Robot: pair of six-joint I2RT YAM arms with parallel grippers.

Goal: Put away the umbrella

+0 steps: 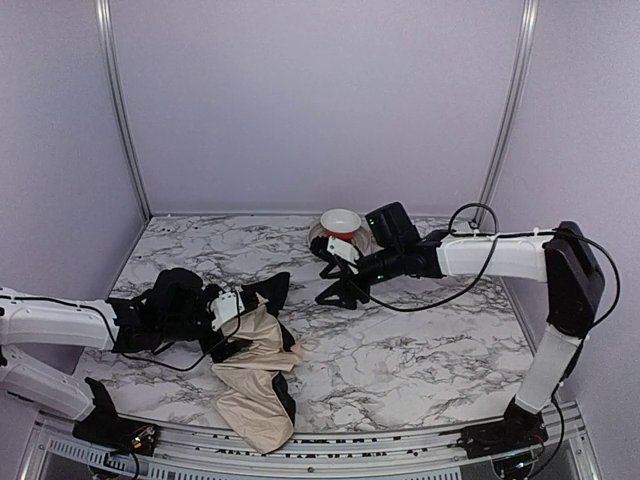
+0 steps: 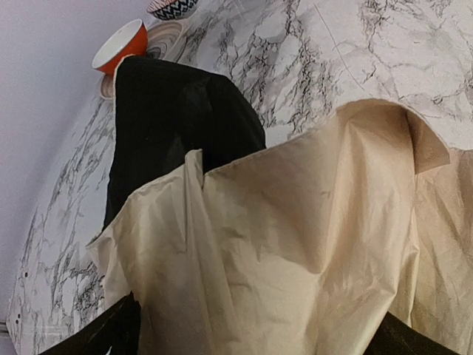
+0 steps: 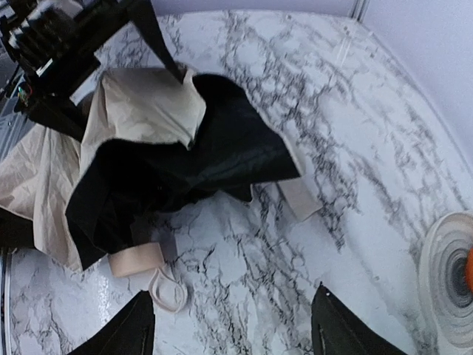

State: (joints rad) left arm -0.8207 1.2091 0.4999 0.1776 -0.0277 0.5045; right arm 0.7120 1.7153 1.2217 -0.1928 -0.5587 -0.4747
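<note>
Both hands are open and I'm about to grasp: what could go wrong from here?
The left hand straddles only loose fabric of the umbrella; closing may pinch cloth, not the unseen shaft. The fabric reaches the near edge of the table, so a tug could drag it off. The right arm sits beside the bowl; a swing might knock it.

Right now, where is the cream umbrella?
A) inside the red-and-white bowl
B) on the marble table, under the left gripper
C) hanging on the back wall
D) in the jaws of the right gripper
B: the umbrella lies crumpled on the table, its fabric below the open left gripper; the right gripper is open, empty and apart from it.
</note>
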